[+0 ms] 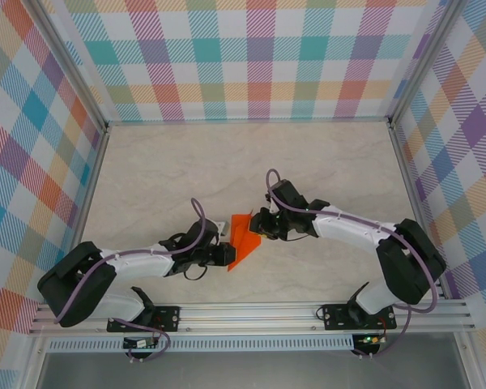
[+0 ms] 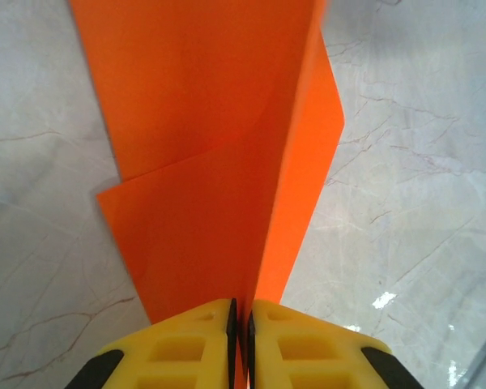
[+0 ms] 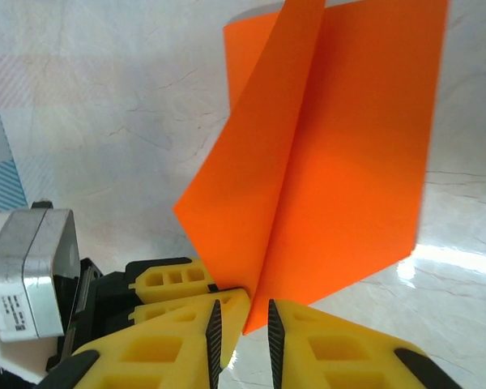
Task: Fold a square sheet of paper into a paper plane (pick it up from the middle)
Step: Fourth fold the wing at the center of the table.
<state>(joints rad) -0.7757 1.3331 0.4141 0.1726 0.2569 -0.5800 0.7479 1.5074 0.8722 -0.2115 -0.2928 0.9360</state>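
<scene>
Folded orange paper plane (image 1: 245, 237) sits mid-table, nearer the arm bases, between both grippers. Left gripper (image 1: 227, 255) comes in from the left-near side. In its wrist view, left gripper (image 2: 240, 324) has its jaws pressed together on the plane (image 2: 219, 162) at the crease end, and the long axis runs straight away from the jaws. Right gripper (image 1: 261, 229) meets it from the right. In its own view, right gripper (image 3: 243, 324) has its jaws a narrow gap apart, with the lower corner of the plane (image 3: 332, 162) in that gap, not visibly pinched. The left arm is closer. The next squeeze depends on the crease staying centred in the right gap.
</scene>
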